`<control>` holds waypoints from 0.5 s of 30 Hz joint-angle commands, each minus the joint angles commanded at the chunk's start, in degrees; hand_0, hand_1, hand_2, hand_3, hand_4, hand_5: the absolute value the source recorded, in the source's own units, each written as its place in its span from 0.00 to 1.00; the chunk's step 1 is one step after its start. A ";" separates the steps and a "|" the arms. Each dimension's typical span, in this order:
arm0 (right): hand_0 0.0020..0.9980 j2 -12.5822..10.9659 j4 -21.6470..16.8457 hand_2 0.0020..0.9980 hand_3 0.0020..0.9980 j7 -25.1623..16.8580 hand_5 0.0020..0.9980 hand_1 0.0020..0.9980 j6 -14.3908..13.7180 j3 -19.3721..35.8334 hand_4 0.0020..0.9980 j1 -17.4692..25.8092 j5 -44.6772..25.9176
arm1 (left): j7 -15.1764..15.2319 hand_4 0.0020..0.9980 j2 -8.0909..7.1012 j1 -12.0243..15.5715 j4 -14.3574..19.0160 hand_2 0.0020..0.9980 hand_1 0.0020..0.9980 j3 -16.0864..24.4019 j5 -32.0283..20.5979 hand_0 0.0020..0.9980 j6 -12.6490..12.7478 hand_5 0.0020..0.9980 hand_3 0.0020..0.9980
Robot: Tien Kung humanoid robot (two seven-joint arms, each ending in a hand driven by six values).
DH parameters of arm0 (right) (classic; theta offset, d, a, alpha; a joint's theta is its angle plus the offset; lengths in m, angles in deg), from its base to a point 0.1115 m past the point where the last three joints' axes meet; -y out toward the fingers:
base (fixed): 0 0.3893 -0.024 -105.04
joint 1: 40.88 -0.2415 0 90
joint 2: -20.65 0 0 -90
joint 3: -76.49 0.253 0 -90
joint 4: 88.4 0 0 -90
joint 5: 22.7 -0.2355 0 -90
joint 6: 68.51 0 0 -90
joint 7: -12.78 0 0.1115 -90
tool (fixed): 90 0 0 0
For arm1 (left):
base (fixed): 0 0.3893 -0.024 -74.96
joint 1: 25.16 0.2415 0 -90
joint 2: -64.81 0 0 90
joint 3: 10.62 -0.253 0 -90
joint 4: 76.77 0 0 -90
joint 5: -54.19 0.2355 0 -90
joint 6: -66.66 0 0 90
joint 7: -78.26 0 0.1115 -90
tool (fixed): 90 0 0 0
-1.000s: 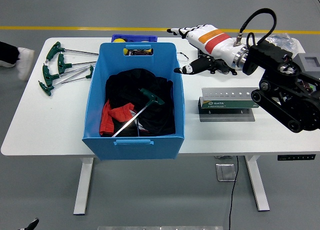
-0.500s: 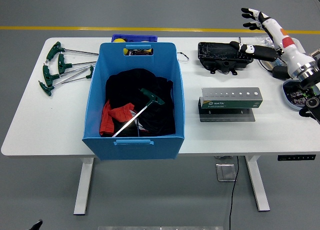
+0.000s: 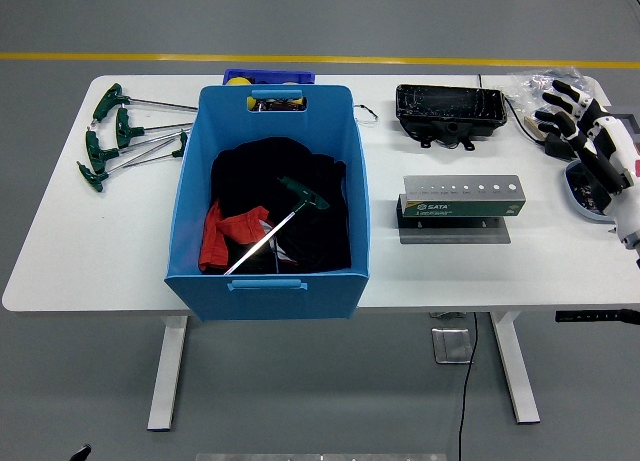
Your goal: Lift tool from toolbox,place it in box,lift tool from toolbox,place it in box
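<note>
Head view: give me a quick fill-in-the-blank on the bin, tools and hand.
1. The green-handled wrench inside the bin lies on ____ cloth.
2. The loose wrenches on the table lie to the bin's ____.
3. The right hand holds ____.

Missing words: black; left; nothing

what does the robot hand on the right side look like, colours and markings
Only the right hand shows, at the table's right edge. It has a white shell over the back and wrist, crossed by an orange and red band. The fingers are segmented in black and white, with dark joints and tips. No cable or black arm section is visible now, and the left hand is out of view.
</note>
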 joint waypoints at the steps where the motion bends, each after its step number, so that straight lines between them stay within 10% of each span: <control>1: 0.81 0.37 -0.50 0.85 0.89 0.13 0.85 0.79 0.20 0.72 1.00 1.23 0.21 | -0.02 0.70 0.04 0.00 0.00 0.71 0.66 0.02 0.02 0.68 -0.04 0.58 0.67; 15: 0.82 5.43 -6.55 0.85 0.93 1.29 0.91 0.79 1.50 8.15 1.00 9.94 4.71 | -2.22 0.70 0.02 -1.06 0.70 0.73 0.69 0.93 2.75 0.69 -1.11 0.59 0.68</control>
